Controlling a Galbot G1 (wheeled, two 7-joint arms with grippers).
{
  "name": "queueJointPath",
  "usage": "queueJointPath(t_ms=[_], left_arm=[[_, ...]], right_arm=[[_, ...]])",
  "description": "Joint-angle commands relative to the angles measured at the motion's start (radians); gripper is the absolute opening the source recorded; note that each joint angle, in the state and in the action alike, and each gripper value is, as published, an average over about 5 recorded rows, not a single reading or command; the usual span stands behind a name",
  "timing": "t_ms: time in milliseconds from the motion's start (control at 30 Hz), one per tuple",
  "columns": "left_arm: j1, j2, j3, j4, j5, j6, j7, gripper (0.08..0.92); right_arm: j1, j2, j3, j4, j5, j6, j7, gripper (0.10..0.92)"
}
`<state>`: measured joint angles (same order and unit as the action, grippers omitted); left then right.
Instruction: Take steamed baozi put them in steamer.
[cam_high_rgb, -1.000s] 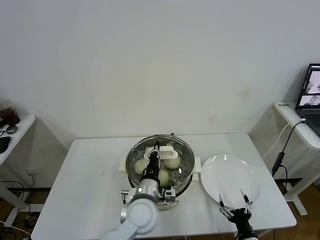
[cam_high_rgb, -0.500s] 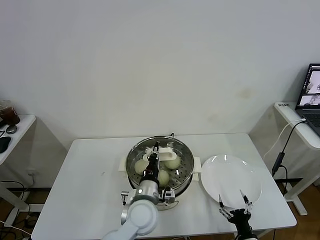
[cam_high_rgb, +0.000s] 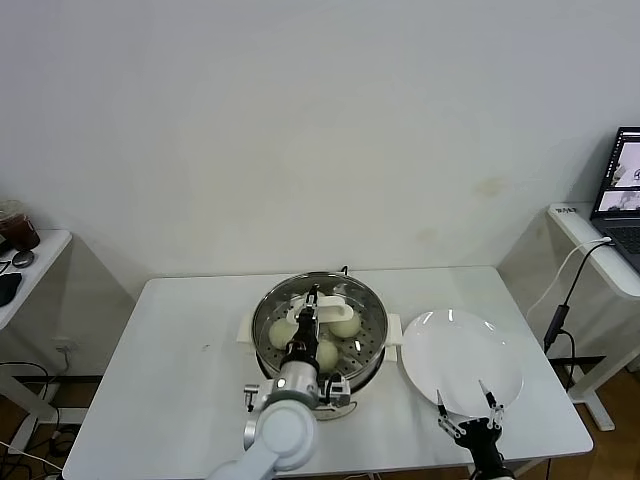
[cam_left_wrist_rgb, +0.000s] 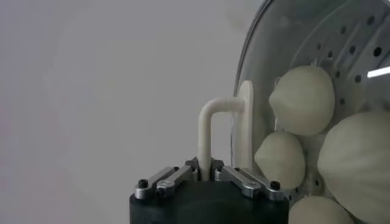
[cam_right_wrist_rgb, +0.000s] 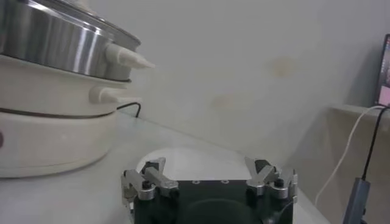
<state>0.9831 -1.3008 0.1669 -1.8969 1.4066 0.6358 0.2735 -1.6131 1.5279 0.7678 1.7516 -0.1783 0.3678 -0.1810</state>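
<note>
The steamer (cam_high_rgb: 372, 318) stands mid-table on its white base, with several steamed baozi (cam_high_rgb: 345, 325) lying on its perforated tray. A round glass lid (cam_left_wrist_rgb: 286, 36) covers them, and the baozi (cam_left_wrist_rgb: 303, 100) show through the glass. My left gripper (cam_high_rgb: 310, 302) is above the pot, shut on the lid's cream loop handle (cam_left_wrist_rgb: 210, 131). In the left wrist view the gripper (cam_left_wrist_rgb: 205, 170) pinches the long grip bar of that loop. My right gripper (cam_high_rgb: 463, 410) hangs open near the table's front edge beside the plate, holding nothing, and the right wrist view shows that gripper (cam_right_wrist_rgb: 210, 176) with its fingers spread.
A bare white round plate (cam_high_rgb: 460, 360) lies right of the steamer. The steamer's steel wall (cam_right_wrist_rgb: 55, 42) and white base (cam_right_wrist_rgb: 49, 140) rise close by in the right wrist view. A side desk with a laptop (cam_high_rgb: 625, 190) and a hanging cable (cam_high_rgb: 560, 310) stands to the right.
</note>
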Motion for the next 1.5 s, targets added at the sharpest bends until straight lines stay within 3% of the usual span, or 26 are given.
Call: queueJointPath(t_ms=[33,333,467,600,767,967,1133,1333,1500], left_arm=[[0.027,-0.002,-0.004,-0.035,-0.072,0.001,-0.036,0.185],[0.184,0.047,-0.053,-0.211,-0.386,-0.106,-0.236,0.437],[0.299,0.071,-0.143,-0.33,-0.63,-0.145,-0.3,0.55],[0.537,0.067,-0.347,-0.438,-0.997,-0.333,-0.346,0.645],[0.821,0.053,-0.602,-0.487,-1.299,-0.598,-0.476,0.793],[0.993,0.01,-0.756,-0.494,-1.531,-0.695,-0.516,0.822],[1.024,-0.014,-0.79,-0.412,-1.648,-0.676,-0.511,0.823],[1.048,-0.03,-0.749,-0.237,-1.652,-0.821,-0.432,0.823],[1.048,-0.034,-0.737,-0.177,-1.655,-0.891,-0.397,0.823]], right_arm=[[-0.001,-0.001,-0.002,0.003,0.0,0.0,-0.001,0.823],[-0.01,-0.009,-0.004,0.015,0.002,-0.001,-0.004,0.823],[-0.011,-0.006,-0.01,0.019,0.002,-0.003,-0.006,0.823],[-0.013,-0.004,-0.011,0.024,0.009,-0.004,-0.01,0.823],[-0.024,-0.009,-0.016,0.043,0.051,-0.016,-0.023,0.823],[-0.103,-0.092,-0.076,0.13,0.189,-0.106,-0.036,0.823],[-0.211,-0.174,-0.138,0.215,0.235,-0.179,-0.015,0.823],[-0.254,-0.192,-0.151,0.262,0.265,-0.216,-0.003,0.823],[-0.256,-0.181,-0.186,0.26,0.273,-0.218,0.002,0.823]])
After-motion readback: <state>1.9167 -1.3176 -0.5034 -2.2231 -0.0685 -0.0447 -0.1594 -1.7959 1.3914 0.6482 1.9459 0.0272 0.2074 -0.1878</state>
